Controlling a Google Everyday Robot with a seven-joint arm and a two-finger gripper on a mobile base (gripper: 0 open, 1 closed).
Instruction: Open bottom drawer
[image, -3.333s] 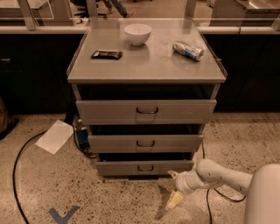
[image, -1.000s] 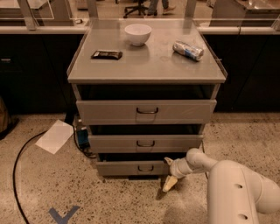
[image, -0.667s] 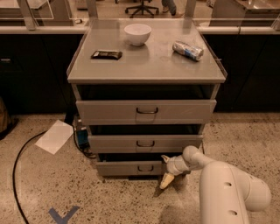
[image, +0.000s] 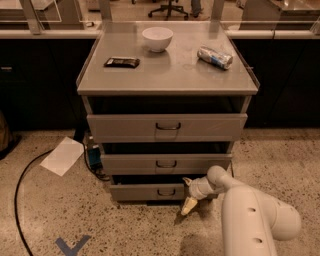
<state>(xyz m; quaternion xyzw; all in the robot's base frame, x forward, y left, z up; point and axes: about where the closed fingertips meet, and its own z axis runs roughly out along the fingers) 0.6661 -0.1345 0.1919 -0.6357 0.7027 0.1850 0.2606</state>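
Observation:
The bottom drawer (image: 150, 192) is the smallest grey front of three, low on the grey metal cabinet, with a small dark wire handle (image: 166, 192) at its centre. It stands slightly out, with a dark gap above it. My gripper (image: 189, 200) sits just right of that handle, at the drawer's right part, with its pale yellow fingers (image: 188, 205) pointing down toward the floor. My white arm (image: 250, 215) reaches in from the lower right.
The mid drawer (image: 165, 163) and top drawer (image: 167, 127) are above. On the cabinet top are a white bowl (image: 157, 39), a dark bar (image: 121, 62) and a crushed can (image: 215, 57). A paper sheet (image: 62, 155) and a black cable (image: 22, 190) lie on the speckled floor at left.
My arm has swung in from the right and my gripper has moved left toward the bottom drawer's handle. The drawers have not visibly moved.

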